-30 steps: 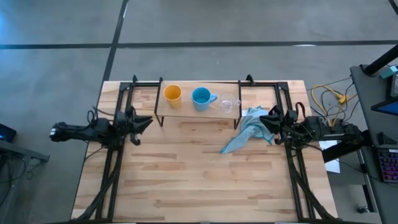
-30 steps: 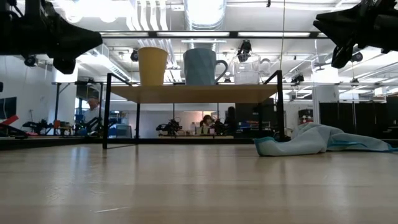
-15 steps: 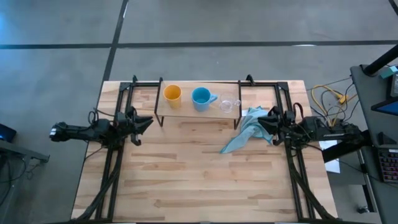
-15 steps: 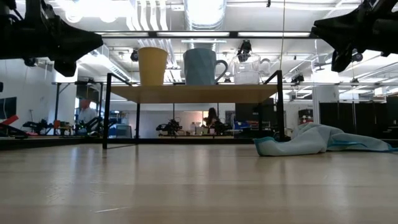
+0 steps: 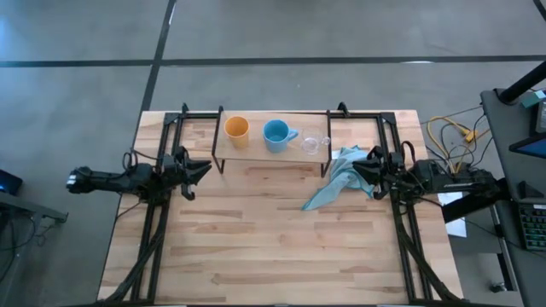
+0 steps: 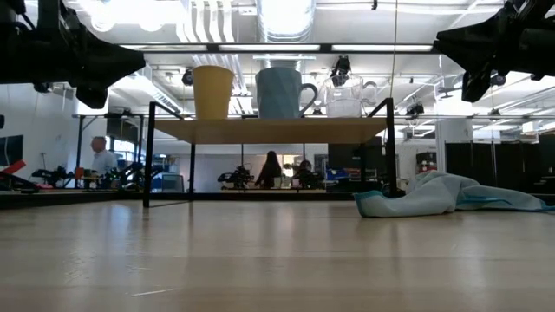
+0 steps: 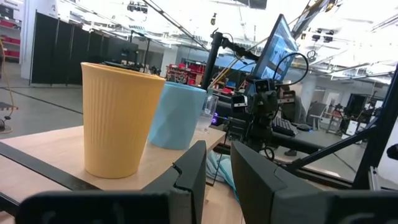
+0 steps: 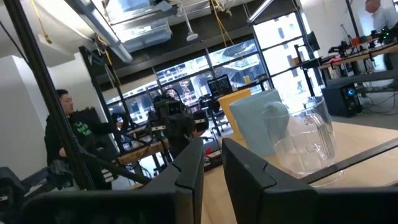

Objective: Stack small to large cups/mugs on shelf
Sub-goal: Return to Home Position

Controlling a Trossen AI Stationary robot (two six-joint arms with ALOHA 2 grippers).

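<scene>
Three vessels stand upright in a row on the shelf (image 5: 256, 152), each on its base: the orange-yellow cup (image 5: 236, 129) at the left, the light blue mug (image 5: 275, 133) in the middle, the clear jug (image 5: 314, 143) at the right. The low view shows the same row, orange-yellow cup (image 6: 212, 92), mug (image 6: 280, 93) and clear jug (image 6: 344, 101). My left gripper (image 5: 203, 167) hovers slightly open off the shelf's left end, level with the cups. My right gripper (image 5: 358, 167) hovers slightly open off the right end, above the cloth. Neither touches anything.
A light blue cloth (image 5: 337, 179) lies crumpled on the table by the shelf's right leg, under my right gripper. Black frame rails (image 5: 175, 128) run along both table sides. The near half of the tabletop (image 5: 273, 247) is bare wood. People move in the room behind.
Neither arm nor any cup has visibly moved. People walk about in the room behind the table.
</scene>
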